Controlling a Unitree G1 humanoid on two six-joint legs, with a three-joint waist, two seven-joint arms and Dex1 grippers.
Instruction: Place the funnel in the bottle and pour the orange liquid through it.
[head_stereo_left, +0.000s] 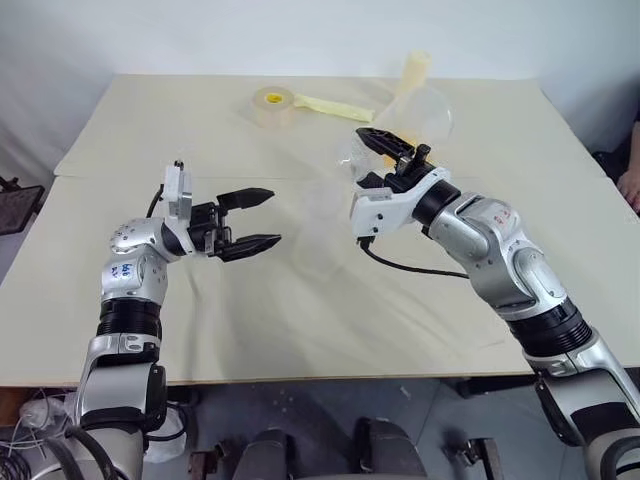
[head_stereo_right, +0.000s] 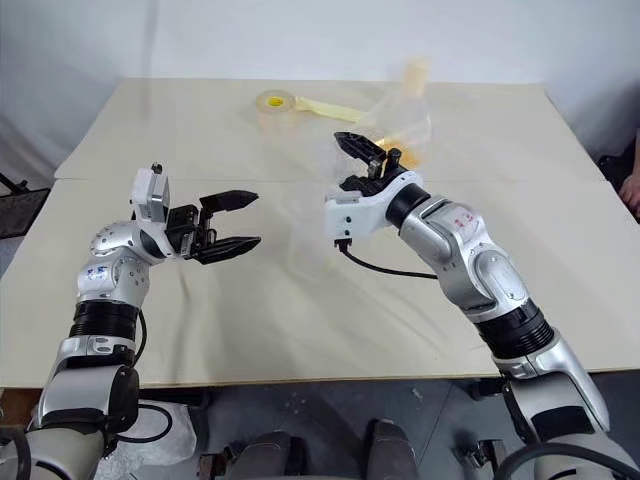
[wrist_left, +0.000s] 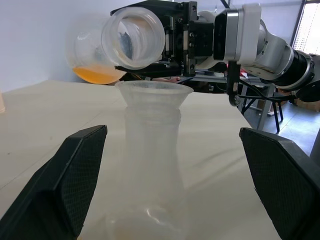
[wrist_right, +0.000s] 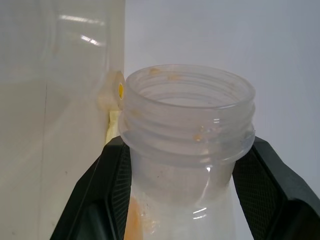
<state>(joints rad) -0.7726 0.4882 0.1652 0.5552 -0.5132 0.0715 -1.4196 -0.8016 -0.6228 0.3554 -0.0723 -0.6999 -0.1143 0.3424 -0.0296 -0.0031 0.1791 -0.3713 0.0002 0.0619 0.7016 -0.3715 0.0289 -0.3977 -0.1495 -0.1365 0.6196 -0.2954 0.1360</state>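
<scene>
- Funnel (wrist_left: 153, 93) sits in the neck of the clear bottle (wrist_left: 151, 165), which stands upright on the worktop (head_stereo_left: 300, 300) between the two arms.
- Left gripper (head_stereo_left: 250, 220) hangs just beside the bottle with its fingers spread wide, touching nothing.
- Right gripper (head_stereo_left: 385, 160) is pressed shut on the neck of a second clear flask (wrist_left: 107, 50), holding it tipped on its side with the mouth just above the funnel rim.
- Orange liquid (wrist_left: 96, 75) lies pooled in the low side of the tipped flask; none is seen at its mouth.
- Tape roll (head_stereo_left: 272, 105) with a yellow centre lies at the far side of the worktop, a pale yellow strip (head_stereo_left: 335, 107) trailing from it.
- Cream cylinder (head_stereo_left: 414, 70) shows at the far side, behind the tipped flask, which partly blocks it.
- Worktop is covered in a cream cloth; a plain white wall stands behind it.
- A person's hand (head_stereo_left: 630, 185) shows at the right edge of the head views.
</scene>
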